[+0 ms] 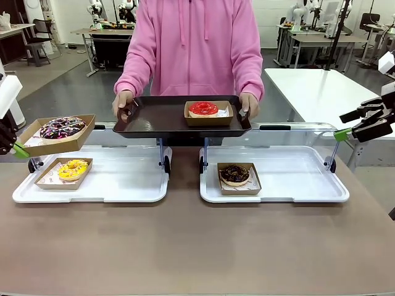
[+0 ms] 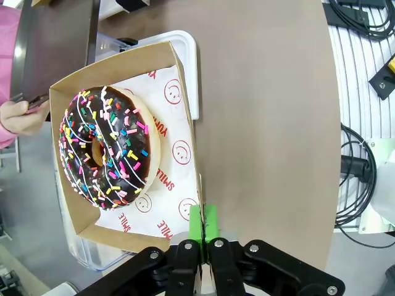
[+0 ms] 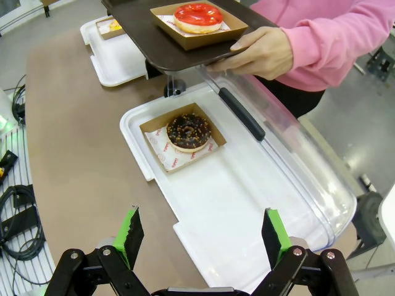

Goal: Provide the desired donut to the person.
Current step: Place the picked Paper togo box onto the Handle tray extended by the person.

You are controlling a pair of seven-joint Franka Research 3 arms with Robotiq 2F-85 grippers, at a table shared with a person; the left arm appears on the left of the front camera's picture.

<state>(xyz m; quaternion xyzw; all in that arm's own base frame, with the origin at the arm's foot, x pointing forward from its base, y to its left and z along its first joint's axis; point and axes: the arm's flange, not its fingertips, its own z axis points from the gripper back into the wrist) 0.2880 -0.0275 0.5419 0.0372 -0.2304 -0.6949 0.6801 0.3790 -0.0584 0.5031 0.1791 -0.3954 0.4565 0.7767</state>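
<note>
- Delivery underway, front view: at left edge the left gripper [image 1: 18,150] pinches the sprinkle donut's box [image 1: 58,134] aloft, tilted, long side running toward the person's tray [image 1: 154,117] at upper centre. Next, I'd say: carry it across.
- Left wrist view: green pads [image 2: 203,221] clamp the box rim [image 2: 196,185].
- Right wrist view: right gripper [image 3: 203,237] gapes wide, holding nothing.

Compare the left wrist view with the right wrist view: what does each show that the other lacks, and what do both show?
Left wrist: the left gripper shut on the box edge holding the sprinkle donut. Right wrist: the open right gripper, chocolate donut, red donut and yellow donut. Both: the brown table, the person's hand on the dark tray, and a pink sleeve.
</note>
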